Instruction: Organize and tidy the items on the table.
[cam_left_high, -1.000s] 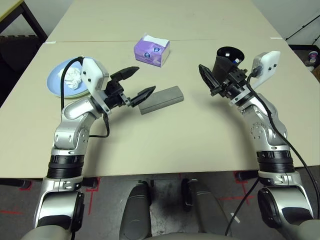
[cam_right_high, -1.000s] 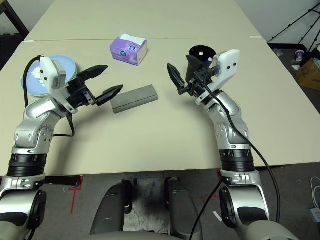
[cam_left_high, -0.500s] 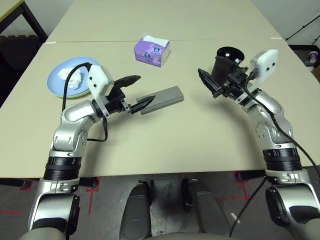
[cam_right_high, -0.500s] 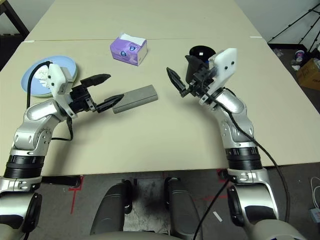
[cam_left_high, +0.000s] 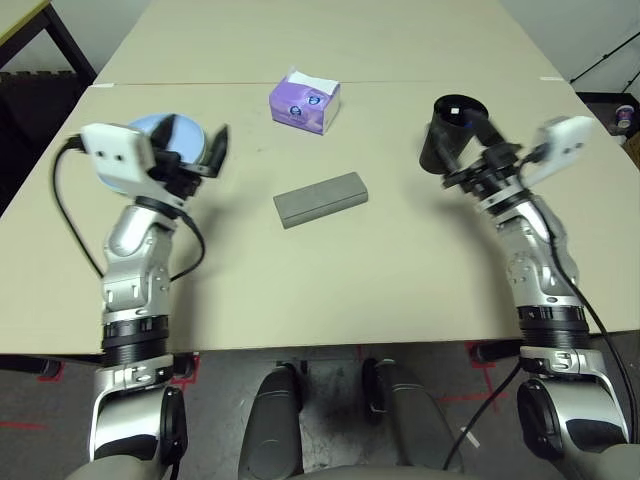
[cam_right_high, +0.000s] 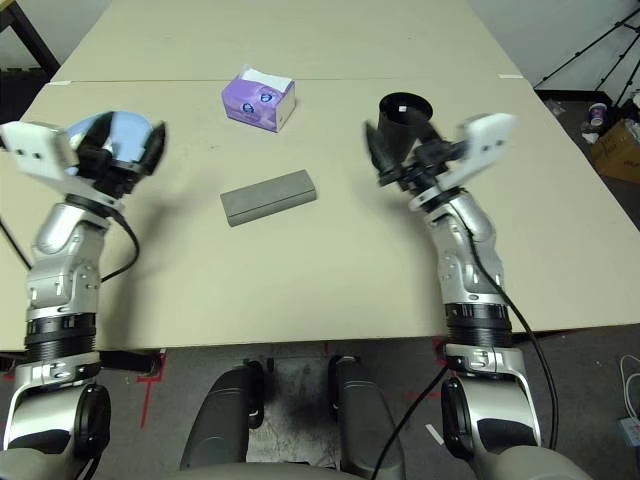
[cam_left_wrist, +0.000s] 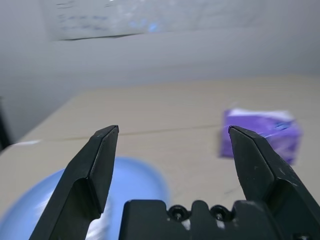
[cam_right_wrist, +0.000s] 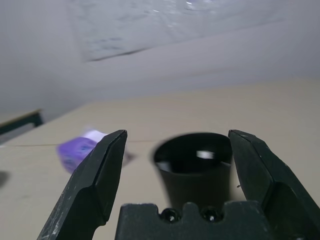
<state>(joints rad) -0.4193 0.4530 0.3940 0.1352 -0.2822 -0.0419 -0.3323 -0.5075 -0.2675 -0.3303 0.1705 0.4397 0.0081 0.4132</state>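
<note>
On the table (cam_left_high: 330, 260): glasses case (cam_left_high: 321, 199) | right wrist view: black cup (cam_right_wrist: 194, 165) interior | both tools apart, empty

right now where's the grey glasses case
In the left eye view the grey glasses case lies flat mid-table, between the two arms, just nearer the robot than the purple tissue box.
</note>
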